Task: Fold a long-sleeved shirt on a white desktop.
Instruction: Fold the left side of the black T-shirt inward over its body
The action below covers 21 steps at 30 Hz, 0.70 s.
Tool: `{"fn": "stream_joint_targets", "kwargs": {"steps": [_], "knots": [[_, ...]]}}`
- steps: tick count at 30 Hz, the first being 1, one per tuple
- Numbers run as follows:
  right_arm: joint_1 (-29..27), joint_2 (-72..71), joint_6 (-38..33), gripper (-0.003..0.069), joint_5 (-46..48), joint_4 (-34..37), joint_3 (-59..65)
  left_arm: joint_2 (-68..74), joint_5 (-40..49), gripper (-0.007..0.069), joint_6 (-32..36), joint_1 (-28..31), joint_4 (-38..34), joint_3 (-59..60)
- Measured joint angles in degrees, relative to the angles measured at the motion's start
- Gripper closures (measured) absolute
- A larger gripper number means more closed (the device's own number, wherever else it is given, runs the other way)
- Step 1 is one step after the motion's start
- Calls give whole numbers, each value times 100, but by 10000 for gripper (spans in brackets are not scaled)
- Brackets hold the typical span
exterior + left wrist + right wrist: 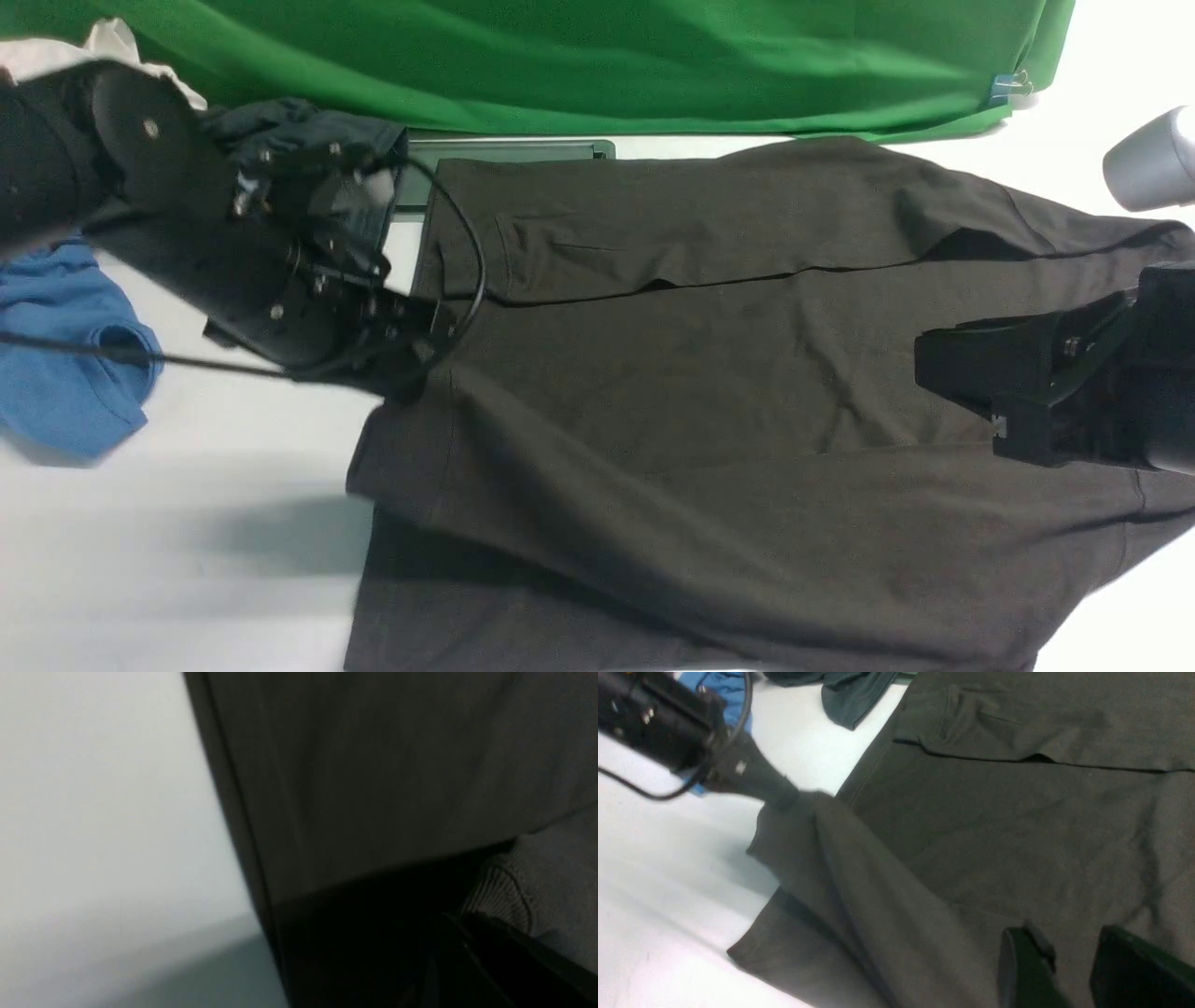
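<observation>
Broad white desktop (140, 560) underneath, green cloth (597, 56) draped along far edge; grey metal hatch (509, 149) just in front of that cloth, partly covered by dark fabric; very dark brown-black long-sleeved shirt (709, 392) spread over middle and right of desktop; lies mostly flat, with a folded layer across far part, marked by one long crease line; runs past near edge of front view.

At shirt's left edge, left gripper (408, 381), jaws closed on fabric; holds near-left portion lifted off desktop, cloth sloping down from pinch, shadow on white surface beneath; same pinch clear in right wrist view, left gripper (784, 800) tip buried in raised peak of shirt (994, 835).

Left wrist view close and blurred; shows shirt (373, 765) hanging beside bare desktop (93, 788), ribbed knit edge (504, 896) close to camera.

Over shirt's right side, right gripper (934, 362); fingers (1024, 970) stand apart, shirt fabric visible through gap, nothing clamped between them; cannot tell whether tips touch cloth.

At far left, blue shirt (65, 373) crumpled, well apart from dark shirt; behind left arm, charcoal-grey garment (280, 126) bunched beside hatch.
</observation>
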Motion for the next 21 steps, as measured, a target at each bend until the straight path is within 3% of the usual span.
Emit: {"fn": "stream_joint_targets", "kwargs": {"steps": [6, 12, 16, 19, 21], "knots": [[0, 0, 0, 418, 0, 0, 0, 0, -491, 576, 795, 0, -431, -134], [0, 0, -143, 412, 79, -136, 0, 1, -553, 576, 1008, 0, -532, -240], [-35, 5, 43, 359, 491, -576, -33, 1, -495, 576, 1067, 0, -508, -481], [-411, 218, 81, 247, 1567, -1084, -331, 1, -326, 576, 1082, 0, -513, -669], [-604, 389, -66, 212, 1961, -1191, -536, 1, -259, 576, 1086, 0, -532, -681]]}}
